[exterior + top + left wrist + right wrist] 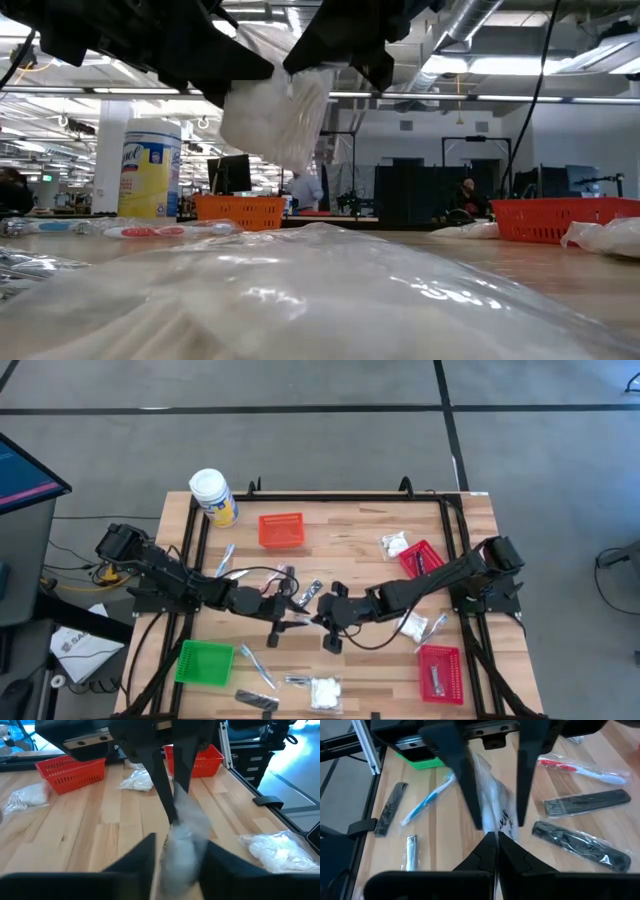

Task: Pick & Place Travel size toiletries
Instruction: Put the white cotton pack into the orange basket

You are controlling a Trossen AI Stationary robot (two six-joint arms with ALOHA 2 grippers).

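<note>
Between the two grippers at mid-table, a clear-wrapped packet (275, 115) is hanging lifted off the wood, its long axis running up and down. From above it is hiding under the arms. The right gripper (492, 837) is pinching its edge, fingers pressed together. The left gripper (487, 780) is straddling it, fingers apart; whether they are touching is blurred. The low and wrist views are showing it airborne.

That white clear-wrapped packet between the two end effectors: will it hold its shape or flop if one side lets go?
The white packet would probably flop: it hangs in a slack, crumpled drape. It looks light for its bulk, dangling from the right end effector pinching only a film edge. The glossy wrap may slip, so the left end effector should close on it fully first.
</note>
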